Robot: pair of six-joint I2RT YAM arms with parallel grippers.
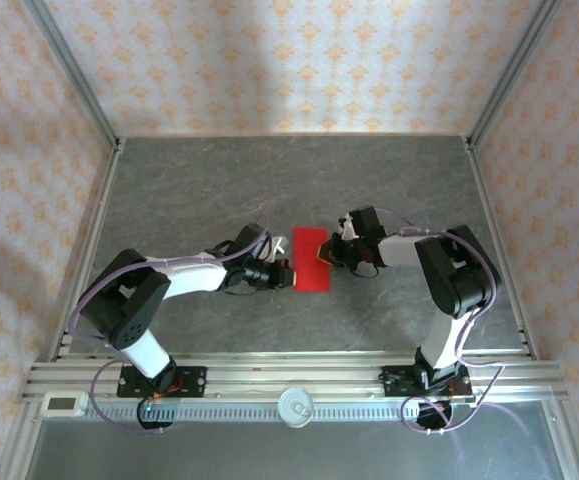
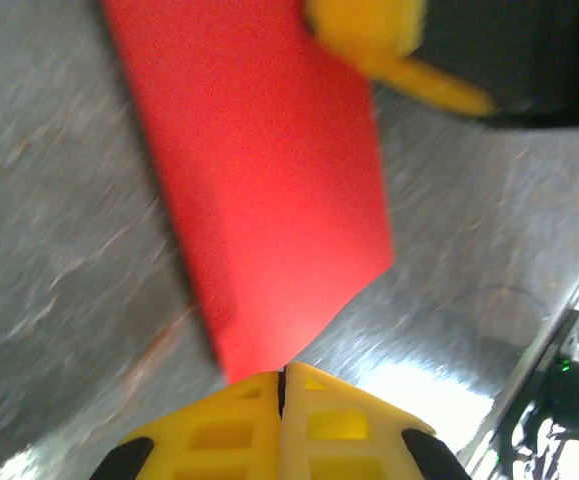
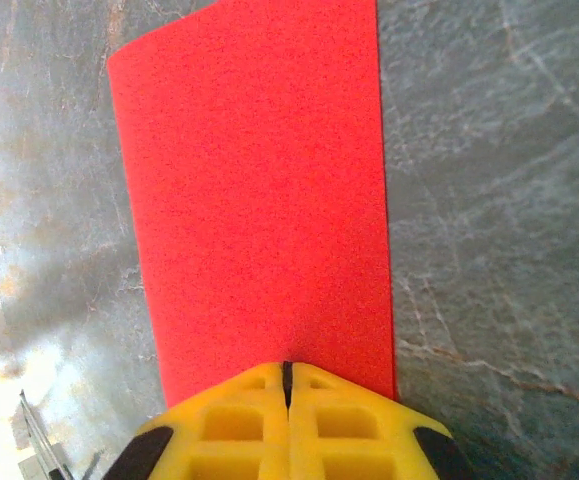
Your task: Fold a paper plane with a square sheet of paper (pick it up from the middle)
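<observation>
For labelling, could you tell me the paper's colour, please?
The paper is bright red; right wrist view shows best.

Middle of the table is crowded. The left gripper and right gripper face each other across the square sheet of paper, each shut near an opposite edge, so I see no passage between them. From the left wrist, the right gripper's yellow finger hangs close over the sheet's far side. Beyond both arms I have open tabletop up to the back wall. Frame posts and side walls bound it laterally. The rail blocks the near edge.
</observation>
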